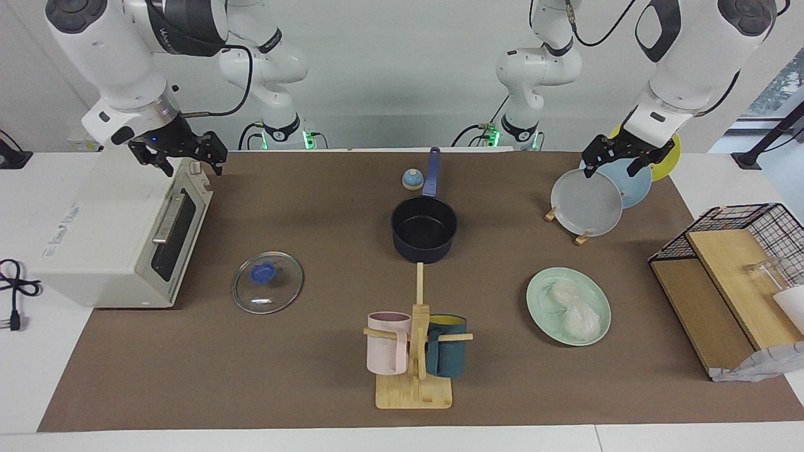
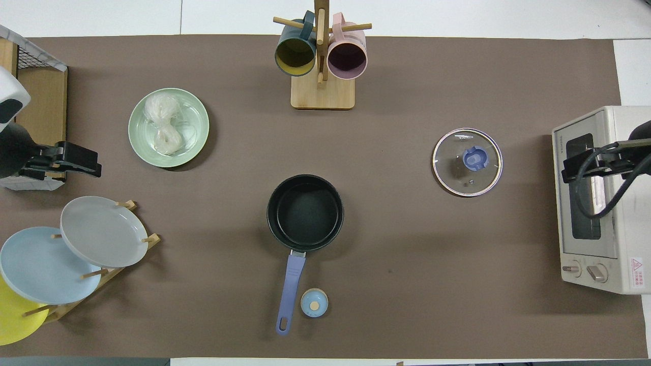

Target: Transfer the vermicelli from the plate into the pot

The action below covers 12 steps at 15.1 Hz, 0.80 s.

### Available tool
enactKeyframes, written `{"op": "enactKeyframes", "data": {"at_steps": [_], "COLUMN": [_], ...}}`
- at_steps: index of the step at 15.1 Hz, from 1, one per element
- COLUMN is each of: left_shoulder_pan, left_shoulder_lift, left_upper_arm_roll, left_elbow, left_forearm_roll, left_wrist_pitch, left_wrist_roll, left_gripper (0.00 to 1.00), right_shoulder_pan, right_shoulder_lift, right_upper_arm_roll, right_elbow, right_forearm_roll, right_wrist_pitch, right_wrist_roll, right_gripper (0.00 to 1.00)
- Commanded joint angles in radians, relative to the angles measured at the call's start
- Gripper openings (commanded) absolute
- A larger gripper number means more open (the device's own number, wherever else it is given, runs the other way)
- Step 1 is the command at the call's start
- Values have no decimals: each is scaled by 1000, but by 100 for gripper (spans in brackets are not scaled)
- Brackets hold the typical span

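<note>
Nothing's been grabbed yet: both translucent white vermicelli bundles point(image 1: 573, 309) sit on the round pale mint-green plate point(image 1: 541, 279), which lies well below and farther out than the left gripper point(image 1: 619, 157). That claw hangs over the wooden rack of upright plates point(image 1: 586, 202), fingers spread apart and empty. The small dark navy saucepan point(image 1: 424, 228) waits mid-table, empty. The right gripper point(image 1: 181, 152) idles above the white toaster oven point(image 1: 113, 235), also open, holding nothing. Biggest risk, I'd guess: loose strands slip the pinch, so noodles trail onto the mat mid-carry.
</note>
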Motion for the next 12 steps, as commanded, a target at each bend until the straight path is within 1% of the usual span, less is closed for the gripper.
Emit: {"op": "enactKeyframes", "data": {"at_steps": [1,5,8,9,10,12], "left_shoulder_pan": [9,9,9,3,-2,-5], "left_shoulder_lift": [-9,-8,0,24,67,189], "left_upper_arm_roll": [-5,-3,-3,-5,-5,-5], "left_elbow": [0,0,-17,-14,-12,-9], "left_forearm_roll": [16,16,9,9,8,-1], "left_wrist_pitch": [3,22,101,111,143,251], "left_wrist_roll": [13,-5,-39,-39,-39,-39], "left_gripper": [100,100,100,100,100,100], "right_shoulder_pan": [-6,-6,-5,-3,-3,-3], "right_shoulder_lift": [-5,-7,-7,-7,-5,-1], "right_upper_arm_roll": [9,9,9,9,9,13], "right_elbow": [-4,-4,-6,-6,-6,-6], "right_forearm_roll": [1,1,1,3,1,1], "right_wrist_pitch": [8,8,7,11,18,48], "right_wrist_roll": [9,9,9,15,15,16], "right_gripper": [100,100,100,100,100,100]}}
